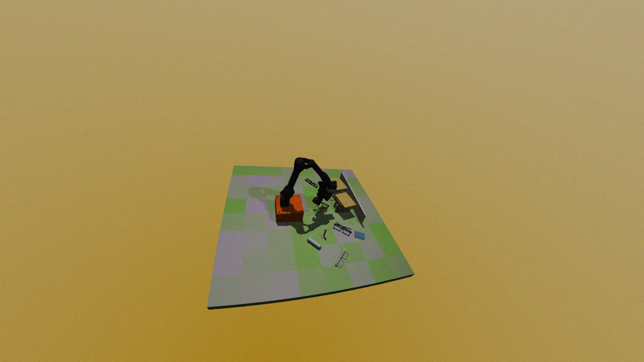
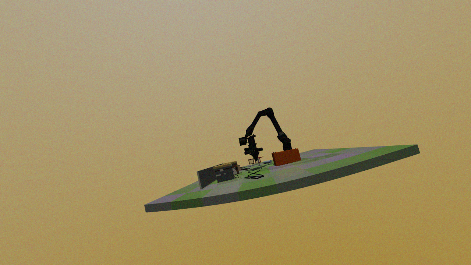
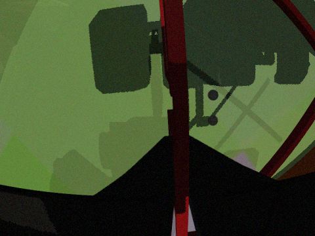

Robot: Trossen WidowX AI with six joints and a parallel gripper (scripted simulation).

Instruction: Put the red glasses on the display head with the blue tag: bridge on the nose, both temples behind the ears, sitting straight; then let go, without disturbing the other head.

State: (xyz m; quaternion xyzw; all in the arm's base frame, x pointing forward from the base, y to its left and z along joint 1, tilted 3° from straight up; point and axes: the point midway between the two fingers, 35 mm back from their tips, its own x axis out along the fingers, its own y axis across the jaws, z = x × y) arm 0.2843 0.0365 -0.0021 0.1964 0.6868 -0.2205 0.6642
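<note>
My gripper (image 1: 318, 203) (image 2: 256, 160) (image 3: 176, 144) is shut on the front frame of the red glasses (image 1: 321, 207) (image 2: 248, 161) (image 3: 178, 82), near the bridge. The glasses hang level above the tabletop, clear of their shadow, and their open temples cross at the right of the wrist view. Two display heads with flat tan tops stand side by side beyond the gripper: one nearer the top camera (image 1: 345, 200), the other (image 1: 340, 183) (image 2: 225, 173) partly behind the arm in that view. Their faces are small and dark. I cannot make out a blue tag on either.
A grey panel (image 1: 353, 198) (image 2: 205, 177) stands behind the heads. Dark glasses (image 1: 342, 229), a blue flat block (image 1: 359, 235), a pale cylinder (image 1: 314, 243), a small stand (image 1: 324, 234) and pale glasses (image 1: 341, 258) lie about. More black glasses (image 1: 311, 182) (image 2: 254, 175) lie beyond the arm.
</note>
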